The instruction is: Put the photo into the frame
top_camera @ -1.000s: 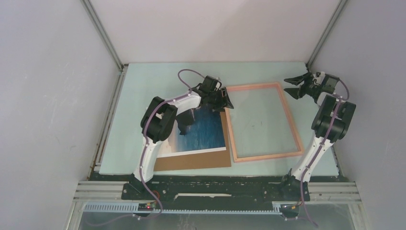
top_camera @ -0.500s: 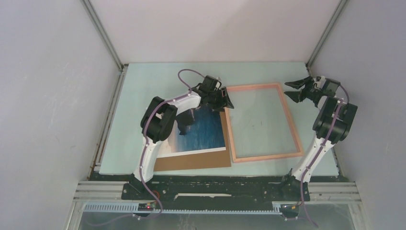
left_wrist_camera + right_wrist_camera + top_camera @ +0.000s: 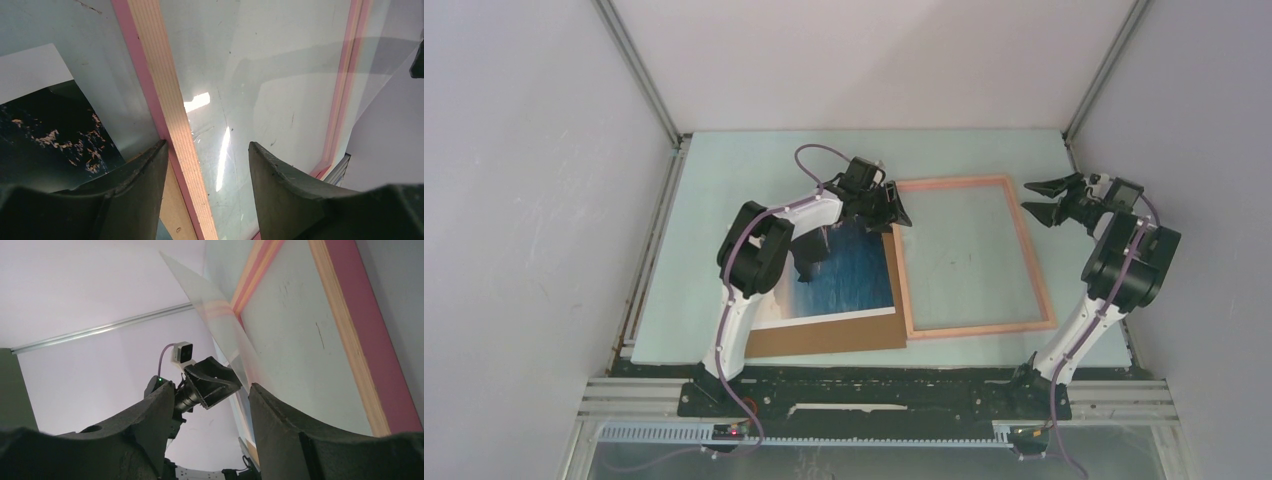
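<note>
At the near edge of the table, a brown cardboard sheet was seen lying flat. The photo was laid on top of it, its long axis running from left to right. Just beside it on the right, the frame was laid flat with its long sides at right angles to the photo's. Its left rail met the cardboard's right edge; whether it overlapped could not be told. At the frame's far left corner, the left gripper was seen with its jaws parted wide and nothing gripped. In the left wrist view the rail was seen passing between the fingers, close to the left one. The photo was thus placed to the near left of that gripper, and the left arm was judged much the nearer to it. By the frame's far right corner, the right gripper was seen wide open and empty, well apart from the photo
</note>
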Tool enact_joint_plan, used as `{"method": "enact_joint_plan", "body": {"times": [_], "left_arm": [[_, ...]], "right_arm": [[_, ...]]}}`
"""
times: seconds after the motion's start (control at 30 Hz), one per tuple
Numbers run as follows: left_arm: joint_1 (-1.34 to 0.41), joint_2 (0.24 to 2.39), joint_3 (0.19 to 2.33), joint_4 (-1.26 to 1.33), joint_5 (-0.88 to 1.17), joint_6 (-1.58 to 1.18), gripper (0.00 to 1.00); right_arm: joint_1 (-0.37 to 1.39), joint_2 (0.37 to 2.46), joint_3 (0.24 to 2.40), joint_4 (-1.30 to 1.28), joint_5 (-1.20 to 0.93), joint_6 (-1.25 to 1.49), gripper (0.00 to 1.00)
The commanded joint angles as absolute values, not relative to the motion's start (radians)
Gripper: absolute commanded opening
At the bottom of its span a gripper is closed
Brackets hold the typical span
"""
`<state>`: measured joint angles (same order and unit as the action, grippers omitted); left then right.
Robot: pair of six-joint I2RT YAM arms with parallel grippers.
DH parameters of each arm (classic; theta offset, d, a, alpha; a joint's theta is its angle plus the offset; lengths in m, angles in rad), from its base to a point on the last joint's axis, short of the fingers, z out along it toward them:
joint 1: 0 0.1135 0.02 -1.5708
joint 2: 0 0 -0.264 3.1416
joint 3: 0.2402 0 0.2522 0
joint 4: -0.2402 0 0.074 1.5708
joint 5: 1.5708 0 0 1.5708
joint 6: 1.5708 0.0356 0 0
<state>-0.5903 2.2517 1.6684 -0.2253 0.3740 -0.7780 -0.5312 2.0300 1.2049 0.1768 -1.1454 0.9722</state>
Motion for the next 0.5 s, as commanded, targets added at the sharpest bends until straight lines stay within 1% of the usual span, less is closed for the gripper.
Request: {"method": "enact_joint_plan", "body": {"times": [0.0, 0.2, 0.33, 0.47], "left_arm": [[-0.591, 2.209, 1.665, -0.164, 0.413, -0.778, 0.62], [-0.593, 2.204, 1.657, -0.143, 0.427, -0.792, 0.61], [-0.593, 2.184, 1.650, -0.143, 0.425, -0.785, 0.61], [-0.593, 2.140, 1.647, -0.137, 0.437, -0.764, 0.64]], "right_arm": [[-0.536, 1.946, 1.172, 0.156, -1.202, 0.992, 0.65], [-0.547, 1.879, 1.152, 0.116, -1.198, 0.985, 0.66], [-0.543, 1.854, 1.125, 0.139, -1.201, 1.014, 0.66], [-0.531, 1.837, 1.121, 0.119, -1.196, 0.990, 0.65]]}}
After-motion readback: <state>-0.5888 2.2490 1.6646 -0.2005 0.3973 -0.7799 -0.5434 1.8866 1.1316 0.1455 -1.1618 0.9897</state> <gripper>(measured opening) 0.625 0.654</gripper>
